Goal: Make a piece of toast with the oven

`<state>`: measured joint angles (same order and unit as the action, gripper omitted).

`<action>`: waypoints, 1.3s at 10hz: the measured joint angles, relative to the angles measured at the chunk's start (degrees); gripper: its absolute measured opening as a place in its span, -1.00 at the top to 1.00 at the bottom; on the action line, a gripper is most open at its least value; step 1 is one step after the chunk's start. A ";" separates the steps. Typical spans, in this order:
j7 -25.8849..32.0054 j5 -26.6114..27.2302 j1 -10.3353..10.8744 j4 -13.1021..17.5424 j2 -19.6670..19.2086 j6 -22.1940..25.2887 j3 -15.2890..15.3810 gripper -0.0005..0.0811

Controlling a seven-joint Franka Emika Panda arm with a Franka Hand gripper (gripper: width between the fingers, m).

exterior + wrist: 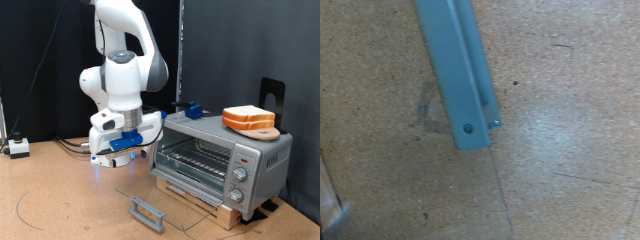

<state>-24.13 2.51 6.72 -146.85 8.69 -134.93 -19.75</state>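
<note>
The oven (pixel 222 157) stands at the exterior view's right on a wooden base. Its glass door hangs open and down, and the grey handle bar (pixel 148 211) sits low near the table. The two slices of toast (pixel 248 117) lie on a tan wooden board on the oven's top. My gripper (pixel 112 155) hovers above the table at the exterior view's left of the oven mouth, apart from the door and the toast. The wrist view shows only the grey handle bar (pixel 460 70) over the cork table, and no fingers.
A small blue block (pixel 192 110) sits on the oven's top at its back left corner. A black bracket (pixel 272 98) stands behind the oven. A small white and black box (pixel 18 147) lies at the far left. A thin cable (pixel 35 205) curves across the table.
</note>
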 joint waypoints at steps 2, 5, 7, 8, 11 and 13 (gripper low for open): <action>4.31 -0.34 -1.36 0.95 0.57 1.78 -1.78 -0.99; 6.42 1.98 -1.63 1.19 1.25 3.78 -2.11 -0.99; 11.18 11.08 -1.13 3.66 3.02 12.63 -2.27 -0.99; 13.27 15.43 -0.95 4.99 4.17 17.19 -2.39 -0.99; 16.23 22.10 -0.33 7.73 7.85 26.86 -2.11 -0.99; 16.53 22.77 0.27 8.51 10.86 29.83 -1.49 -0.99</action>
<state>-7.60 25.28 6.99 -138.33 19.55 -105.10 -21.25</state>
